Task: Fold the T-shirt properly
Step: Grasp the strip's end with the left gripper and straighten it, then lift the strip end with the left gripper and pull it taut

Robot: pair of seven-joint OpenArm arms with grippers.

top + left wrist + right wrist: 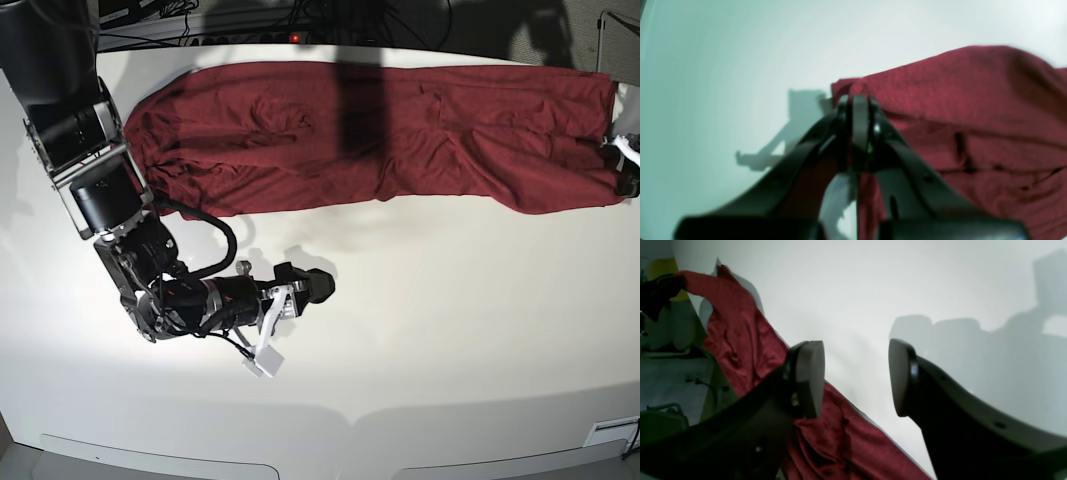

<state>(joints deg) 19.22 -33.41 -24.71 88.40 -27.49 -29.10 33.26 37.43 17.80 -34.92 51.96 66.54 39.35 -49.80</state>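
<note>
- White table (450,330) lies bare across its near half.
- Wrinkled maroon T-shirt (400,140) stretches along the far edge.
- Left gripper (856,100) pinches its corner; right gripper (857,376) gapes, holding nothing.

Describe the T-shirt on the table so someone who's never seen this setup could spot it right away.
Look at the white table and go to its far edge, by the cables. The T-shirt lies stretched along that edge, almost from side to side, with the left gripper pinched shut on one end. It is the only cloth there: dark red, plain and wrinkled.
</note>
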